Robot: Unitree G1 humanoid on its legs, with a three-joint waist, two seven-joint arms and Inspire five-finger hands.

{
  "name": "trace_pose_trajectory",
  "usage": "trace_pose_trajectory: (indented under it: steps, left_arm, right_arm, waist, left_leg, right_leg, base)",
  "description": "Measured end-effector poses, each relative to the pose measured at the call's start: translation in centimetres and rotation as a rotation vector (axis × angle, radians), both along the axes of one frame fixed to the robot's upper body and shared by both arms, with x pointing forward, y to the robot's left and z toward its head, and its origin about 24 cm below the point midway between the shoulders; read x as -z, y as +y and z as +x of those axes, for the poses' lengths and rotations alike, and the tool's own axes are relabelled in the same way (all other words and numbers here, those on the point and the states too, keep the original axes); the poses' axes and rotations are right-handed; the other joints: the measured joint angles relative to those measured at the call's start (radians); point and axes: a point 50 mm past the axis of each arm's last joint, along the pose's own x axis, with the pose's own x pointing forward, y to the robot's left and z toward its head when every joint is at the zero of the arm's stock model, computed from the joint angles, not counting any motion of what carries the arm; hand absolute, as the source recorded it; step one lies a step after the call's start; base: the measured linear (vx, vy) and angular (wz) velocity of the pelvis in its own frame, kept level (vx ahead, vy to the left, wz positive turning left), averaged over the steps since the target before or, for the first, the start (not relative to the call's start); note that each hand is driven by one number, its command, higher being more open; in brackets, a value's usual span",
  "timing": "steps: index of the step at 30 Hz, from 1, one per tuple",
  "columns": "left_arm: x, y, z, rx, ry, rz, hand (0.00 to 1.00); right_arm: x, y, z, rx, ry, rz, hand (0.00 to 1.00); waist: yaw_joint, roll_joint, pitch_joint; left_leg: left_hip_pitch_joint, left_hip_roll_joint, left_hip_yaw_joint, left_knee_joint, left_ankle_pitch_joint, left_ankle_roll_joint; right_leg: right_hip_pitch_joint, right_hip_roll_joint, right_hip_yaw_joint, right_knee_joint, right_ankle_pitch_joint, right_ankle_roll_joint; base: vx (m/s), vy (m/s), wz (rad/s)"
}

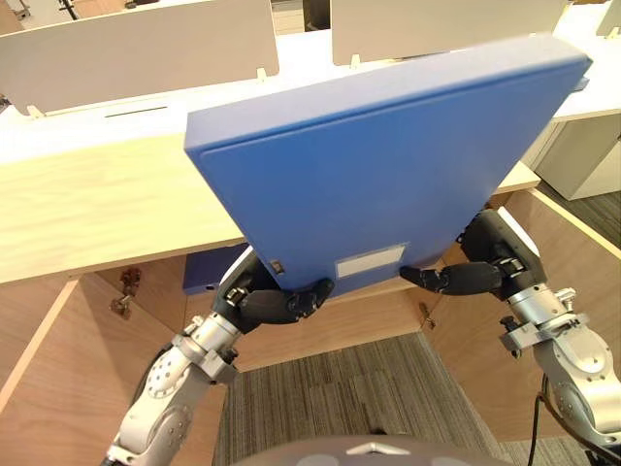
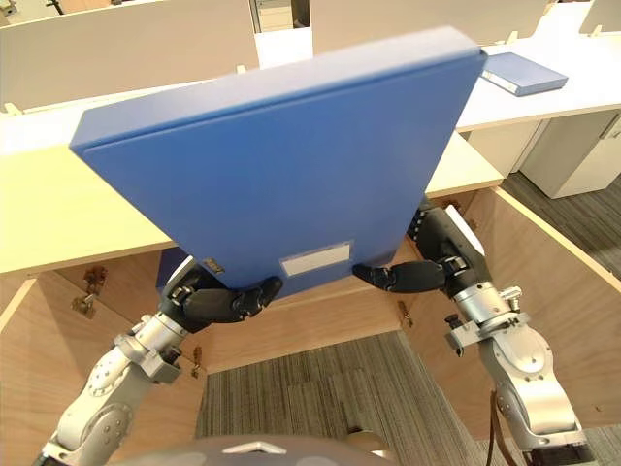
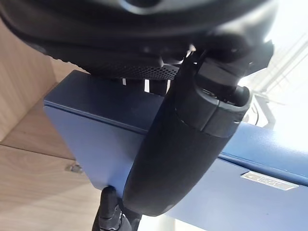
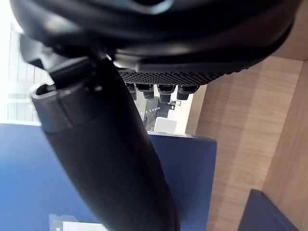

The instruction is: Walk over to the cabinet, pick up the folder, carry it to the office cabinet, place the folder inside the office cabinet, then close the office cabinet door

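Two hands are at the bottom edge of the folder (image 1: 388, 165), but only the left is clamped on it. The left hand (image 1: 277, 301) is at its lower-left corner and the right hand (image 1: 466, 277) at the lower right. On each, the thumb is in front of the blue front face and the fingers are tucked behind. A white label (image 1: 369, 264) sits between the two hands.

The folder is held up in the air mid-frame, tilted so its top corner leans toward the upper right. Behind and below it is the office cabinet (image 1: 97, 204), its wooden top running across the left of the frame. The left door (image 1: 58, 369) and right door (image 1: 524, 320) are both swung open. A second folder (image 1: 209, 274) can be made out inside, just behind the left hand.

So the carry looks about done and the placing is probably what's up. Since it's only gripped along one edge, it's likely top-heavy, so slow moves are advised. It should be levelled and lowered under the top before being pushed in, or that upper corner could get caught. Both hands are best kept even so nothing gets twisted.
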Motion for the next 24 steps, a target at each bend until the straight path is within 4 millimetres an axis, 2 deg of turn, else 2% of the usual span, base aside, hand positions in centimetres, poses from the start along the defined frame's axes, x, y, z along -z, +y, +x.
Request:
trace_pose_trajectory:
  steps: [8, 9, 15, 21, 24]
  left_arm:
    - [0.3, 1.0, 0.2, 0.075, 0.023, 0.125, 0.0]
    - [0.4, 1.1, 0.2, 0.077, 0.032, 0.133, 0.0]
    - [1.4, 1.6, 0.6, 0.078, 0.075, 0.185, 0.0]
    - [1.8, 2.3, 1.1, 0.018, 0.09, 0.215, 0.0]
    - [2.3, 1.7, 0.9, 0.046, 0.095, 0.239, 0.0]
  right_arm:
    - [-0.2, 1.8, 1.2, -0.208, 0.056, -0.142, 1.0]
    - [-0.3, 1.9, 1.3, -0.216, 0.056, -0.151, 0.0]
    - [-1.0, 2.7, 2.1, -0.283, 0.048, -0.224, 0.0]
    - [-0.2, 3.6, 1.8, -0.353, 0.091, -0.243, 0.0]
    - [-0.2, 3.8, 1.8, -0.344, 0.081, -0.223, 0.0]
  waist:
    - [-0.002, -0.012, -0.002]
    - [-0.002, -0.015, -0.001]
    - [0.0, -0.019, -0.002]
    - [0.001, -0.021, -0.003]
    - [0.001, -0.021, -0.003]
  left_leg:
    - [-0.002, -0.014, -0.003, -0.01, 0.006, 0.008]
    - [-0.001, -0.016, -0.004, -0.015, 0.009, 0.009]
    - [-0.001, -0.022, -0.003, -0.028, 0.014, 0.012]
    - [0.0, -0.023, -0.004, -0.034, 0.017, 0.013]
    - [-0.001, -0.024, -0.012, -0.037, 0.021, 0.013]
  right_leg:
    - [0.0, -0.012, -0.004, -0.006, 0.004, 0.005]
    - [-0.001, -0.015, -0.004, -0.009, 0.006, 0.006]
    - [-0.002, -0.019, -0.006, -0.019, 0.014, 0.004]
    - [-0.002, -0.02, -0.011, -0.021, 0.017, 0.003]
    - [-0.002, -0.021, -0.025, -0.021, 0.022, 0.002]
  base:
    - [0.0, 0.002, 0.01]
    - [0.0, 0.0, 0.0]
    - [0.0, 0.0, 0.0]
    - [0.0, 0.0, 0.0]
    - [0.0, -0.004, 0.06]
